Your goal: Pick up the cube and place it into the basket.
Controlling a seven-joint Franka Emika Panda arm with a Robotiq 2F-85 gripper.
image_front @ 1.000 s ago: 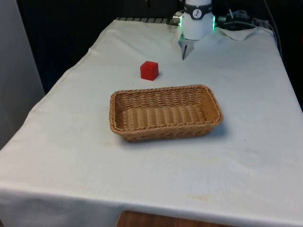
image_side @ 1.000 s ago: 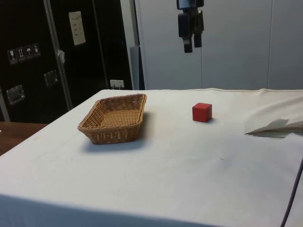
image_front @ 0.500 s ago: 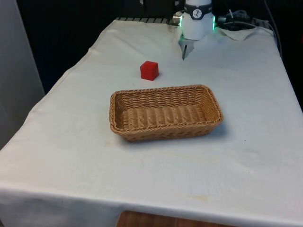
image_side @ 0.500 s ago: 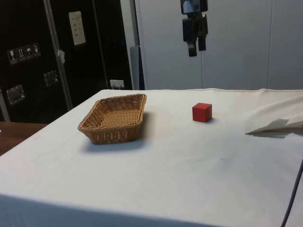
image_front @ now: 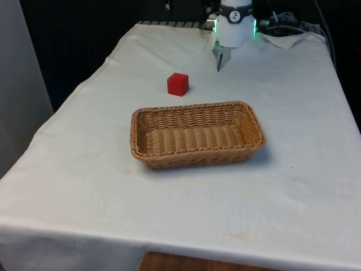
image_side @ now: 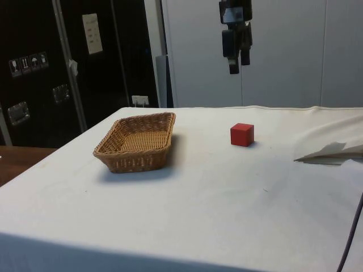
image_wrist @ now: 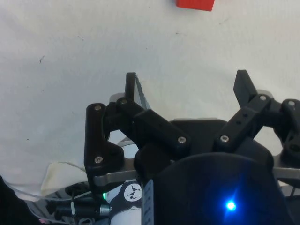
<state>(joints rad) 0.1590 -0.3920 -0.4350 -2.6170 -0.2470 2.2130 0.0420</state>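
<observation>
A red cube rests on the white cloth, behind the wicker basket toward the front view's left. In the side view the cube sits apart from the basket, to its right. My gripper hangs high in the air, almost straight above the cube and well clear of it. In the wrist view the gripper is open with nothing between its black fingers, and the cube lies beyond the fingertips at the picture's edge. The basket holds nothing.
A raised fold of the cloth lies on the table past the cube, near the robot's end. A thin dark cable hangs at the table's near corner in the side view. Dark cabinets stand behind the basket's side.
In the side view the gripper has drifted right and a little lower, coming over the cube. Cube and basket have not moved.
</observation>
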